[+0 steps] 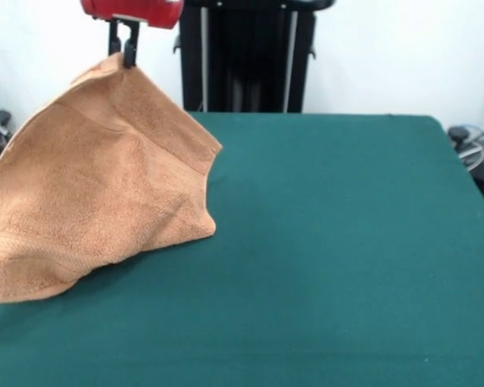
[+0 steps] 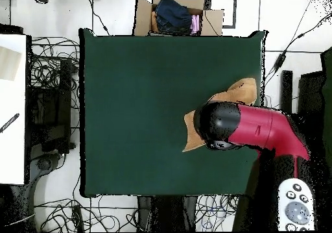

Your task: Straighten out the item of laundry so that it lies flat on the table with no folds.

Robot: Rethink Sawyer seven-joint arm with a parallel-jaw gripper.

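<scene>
My gripper (image 1: 123, 55) pinches one corner of the nubby orange-tan terry towel (image 1: 97, 189), tented at frame left over green felt table (image 1: 347, 242).

In the overhead view the red arm (image 2: 259, 130) covers most of the towel (image 2: 238, 91), so its folds and the fingers are hidden. In the front view, the towel (image 1: 97, 185) runs past the left edge over the table.
</scene>
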